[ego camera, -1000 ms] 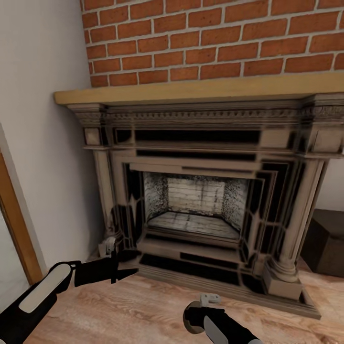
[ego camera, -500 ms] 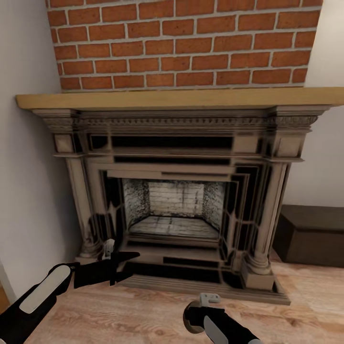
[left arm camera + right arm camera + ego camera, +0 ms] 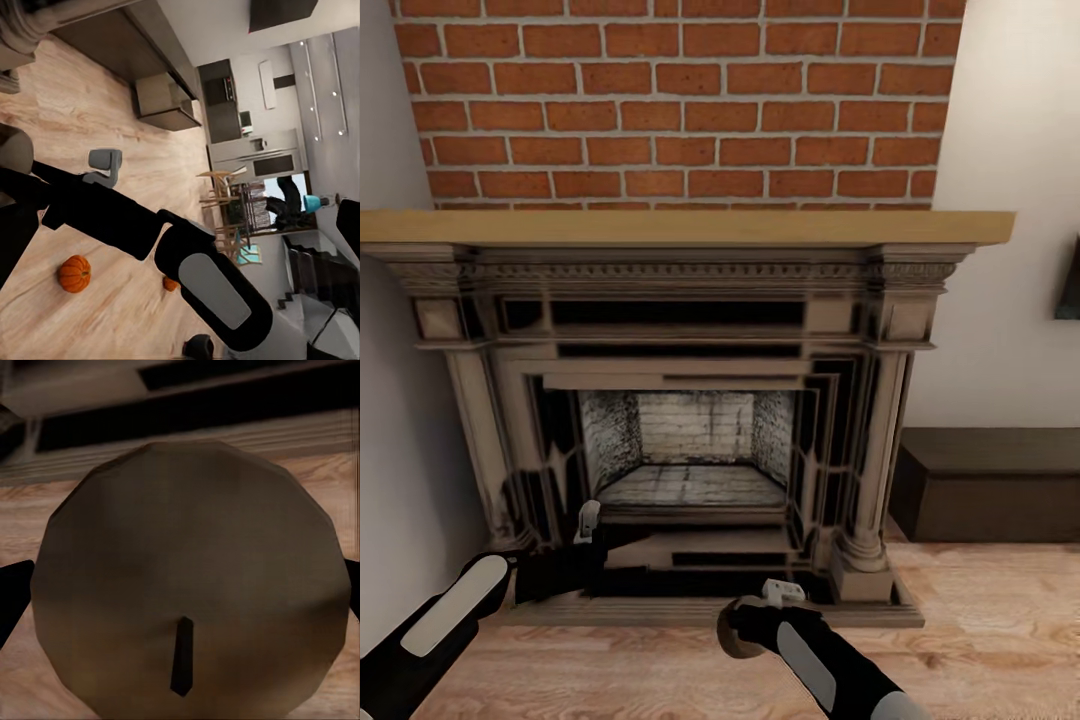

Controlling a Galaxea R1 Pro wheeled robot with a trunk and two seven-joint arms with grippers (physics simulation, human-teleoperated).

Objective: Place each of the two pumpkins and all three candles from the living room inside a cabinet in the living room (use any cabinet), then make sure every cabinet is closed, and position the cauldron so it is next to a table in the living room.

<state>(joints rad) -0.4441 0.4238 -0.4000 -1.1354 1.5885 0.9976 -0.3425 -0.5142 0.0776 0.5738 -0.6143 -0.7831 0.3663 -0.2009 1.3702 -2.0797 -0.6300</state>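
Head view: a stone fireplace (image 3: 680, 420) with a tan mantel shelf (image 3: 680, 227) under a red brick wall (image 3: 680, 100) faces the camera; wood floor (image 3: 980, 610) in front. To its right, against the white wall, stands the low dark-brown cabinet (image 3: 990, 482), one drawer pulled out at its far end, top bare. The left gripper (image 3: 585, 560) hangs low before the hearth base; its dark fingers merge with the dark hearth behind, so whether they are apart or together cannot be told, and nothing is seen between them. The right gripper (image 3: 745, 625) is clamped on a candle (image 3: 732, 628), which shows as a grey-brown disc at the arm's tip, above the floor. Right wrist view: the candle (image 3: 191, 577) end-on, round and faceted, wick (image 3: 181, 656) a dark sliver, one black finger (image 3: 11, 600) at each flank touching it. Left wrist view: the right arm (image 3: 150, 240) crosses the frame over the floor; one pumpkin (image 3: 74, 273) lies on the boards well apart from the grippers, a second pumpkin (image 3: 171, 283) partly hidden behind that arm; a black round shape (image 3: 199, 346) at the edge, likely the cauldron. Kitchen units (image 3: 247, 142) and dining chairs (image 3: 225, 202) in the far background.
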